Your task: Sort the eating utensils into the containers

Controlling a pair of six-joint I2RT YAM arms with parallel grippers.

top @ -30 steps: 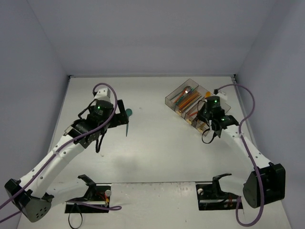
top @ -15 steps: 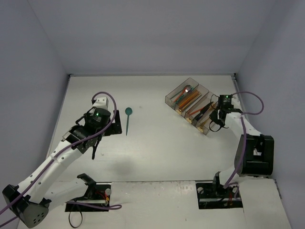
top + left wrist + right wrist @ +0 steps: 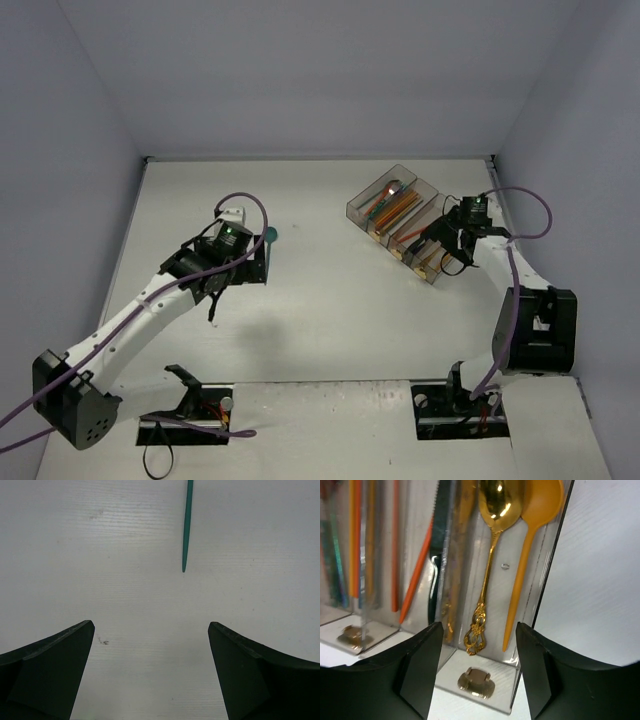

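Observation:
A teal spoon lies on the white table; its bowl and part of its handle show from above, and its thin handle points at my left gripper. That gripper hovers over the handle end, open and empty, a little short of the handle tip. The containers stand at the back right, holding several utensils. My right gripper is open above the near end bin, where a gold spoon and an orange spoon lie. Nothing sits between its fingers.
The neighbouring bins hold a dark serrated knife and orange utensils. From above, the right gripper hangs over the row's near-right end. Grey walls close the table on three sides.
My right gripper has gone from shut to open over the end bin. The left arm has come down over the teal spoon's handle, partly hiding it from above.

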